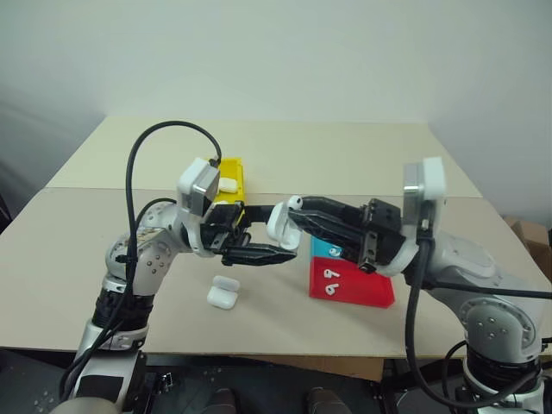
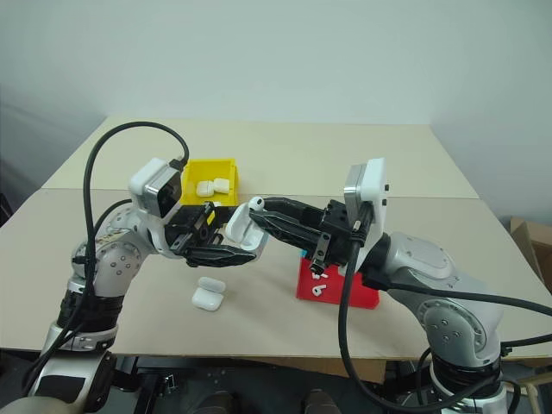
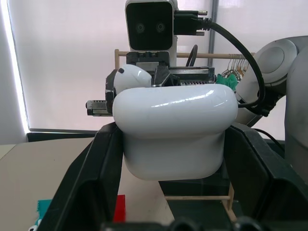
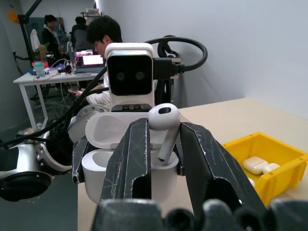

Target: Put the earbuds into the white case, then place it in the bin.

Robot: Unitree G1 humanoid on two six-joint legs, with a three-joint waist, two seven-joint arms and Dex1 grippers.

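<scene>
- An open white case (image 4: pixel 127 159) is held in the air at the centre of the head views, clamped between the narrowed fingers of the left gripper (image 1: pixel 259 246); in the left wrist view the case body is seen pressed on both sides by those fingers.
- A single earbud (image 4: pixel 162 126) is pinched by its stem between the nearly closed fingers of the right gripper (image 1: pixel 297 220), with the stem tip pointing down into the open case and the round head above the rim.
- The lid of the case is flipped back, toward the left wrist camera, as shown in the right wrist view.
- Two more earbuds (image 1: pixel 331 275) lie on the red tray (image 1: pixel 366 291) at lower right of centre; a blue tray (image 1: pixel 326 248) is partly hidden behind it.
- The yellow bin (image 2: pixel 211 172) sits at upper left of centre, with closed cases already in it; another open case (image 1: pixel 223 293) lies on the table (image 1: pixel 362 159) below the grippers.
- Risk: the stem may be judged slightly off the socket; if it is pushed down misaligned, the earbud could jam on the rim or be flicked out and dropped to the table.
- Risk: pressing down could tilt the case in the left grip, since only its sides are held.
- Risk: if the earbud is released before it is seated, the lid may not close later.
</scene>
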